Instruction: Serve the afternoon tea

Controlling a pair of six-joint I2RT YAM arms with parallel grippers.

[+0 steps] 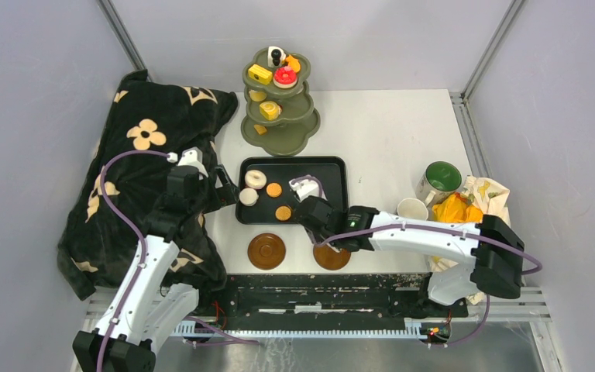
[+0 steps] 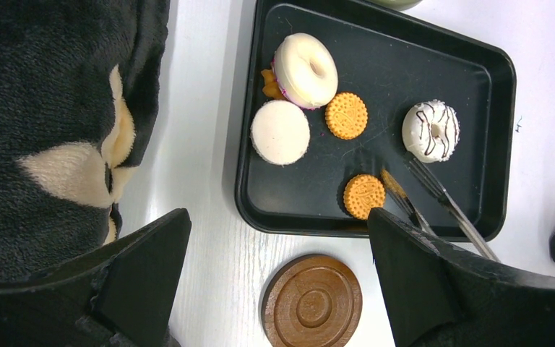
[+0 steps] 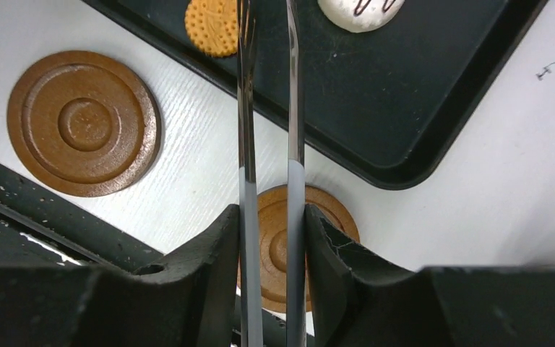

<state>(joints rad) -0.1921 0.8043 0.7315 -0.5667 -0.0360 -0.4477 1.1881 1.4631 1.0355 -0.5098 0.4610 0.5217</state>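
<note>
right gripper (image 3: 269, 217) with tongs (image 3: 244, 108) over black tray (image 3: 419, 108) of cookies (image 2: 346, 115) and donuts (image 2: 305, 70)

Tray (image 2: 390, 58) black. Donut (image 2: 431, 130) white, dark drizzle lines. Cookies (image 2: 346, 115) orange, dotted relief. Saucers (image 3: 83, 123) brown, concentric rings. Stand (image 1: 294, 137) olive green. Mug (image 1: 440, 178) green. Cloth (image 1: 147, 132) black, cream flowers. Tongs (image 3: 292, 108) silver. Table (image 1: 387, 132) white.

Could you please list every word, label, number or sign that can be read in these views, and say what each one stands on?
No text can be read in any view.
On the black blanket: beige flowers and a monogram-like motif, too blurred to read as letters.
On the cookies: an embossed pattern only, no legible characters.
On the table: one small dark mark, a scratch or scribble, not a readable sign.
</note>
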